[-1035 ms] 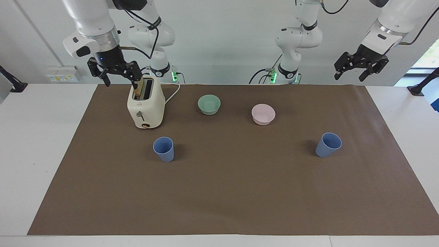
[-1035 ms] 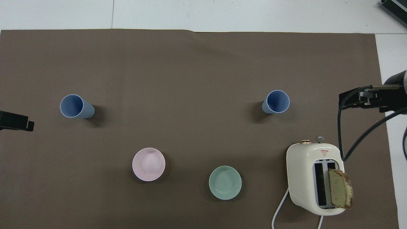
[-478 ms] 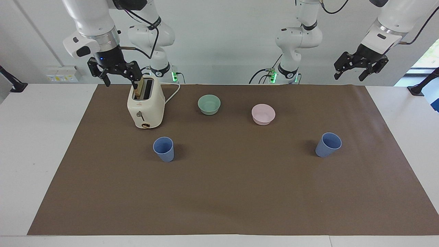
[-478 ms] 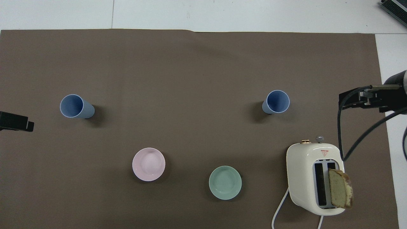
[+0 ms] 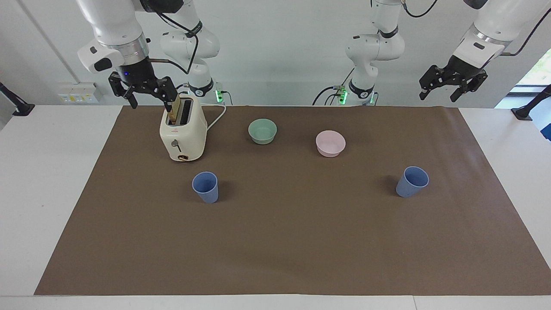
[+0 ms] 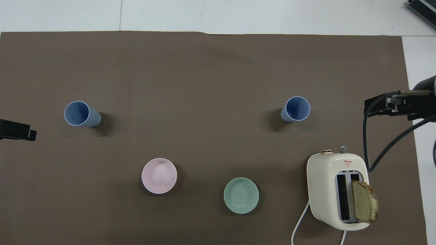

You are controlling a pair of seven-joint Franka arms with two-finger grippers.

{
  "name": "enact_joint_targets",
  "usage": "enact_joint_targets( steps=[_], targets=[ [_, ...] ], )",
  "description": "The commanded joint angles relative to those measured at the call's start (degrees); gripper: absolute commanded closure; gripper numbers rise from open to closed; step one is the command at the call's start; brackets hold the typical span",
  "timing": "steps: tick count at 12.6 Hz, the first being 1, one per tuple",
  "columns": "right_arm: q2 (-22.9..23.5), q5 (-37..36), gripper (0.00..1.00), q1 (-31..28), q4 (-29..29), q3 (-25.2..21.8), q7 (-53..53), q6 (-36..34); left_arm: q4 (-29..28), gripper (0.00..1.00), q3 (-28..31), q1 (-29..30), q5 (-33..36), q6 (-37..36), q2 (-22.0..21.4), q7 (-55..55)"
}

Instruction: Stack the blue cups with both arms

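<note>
Blue cups sit upright and well apart on my brown mat (image 5: 275,241), one (image 5: 205,187) toward the right arm's end just farther from the robots than the toaster (image 5: 183,129), the other (image 5: 412,181) toward the left arm's end. That split, I judge, gives each arm its own cup. My right gripper (image 5: 143,91) hangs over the mat's edge beside the toaster and its bread slice (image 5: 174,109), fingers spread, holding nothing. My left gripper (image 5: 453,82) waits high over its end, fingers also spread. Green bowl (image 5: 262,131) and pink bowl (image 5: 330,143) lie between, nearer the robots. Nothing is stacked yet.
</note>
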Motion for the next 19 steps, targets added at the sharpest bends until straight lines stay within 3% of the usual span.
enact_joint_targets(
  steps=[1,15,19],
  targets=[
    [-1.01,1.32,0.0,-0.99,-1.21,0.34,-0.62,0.95,-1.56,0.0,-0.01,-0.01,1.31,-0.32,-1.57,-0.46],
    [-1.1,1.23,0.0,-0.9,-1.38,0.25,-0.18,1.12,-1.56,0.0,0.08,0.52,1.31,-0.06,-1.57,-0.46],
    [-1.1,1.32,0.0,-0.81,-1.38,0.25,-0.18,1.21,-1.56,0.0,-0.01,1.31,1.31,4.68,-0.87,-0.37]
  ],
)
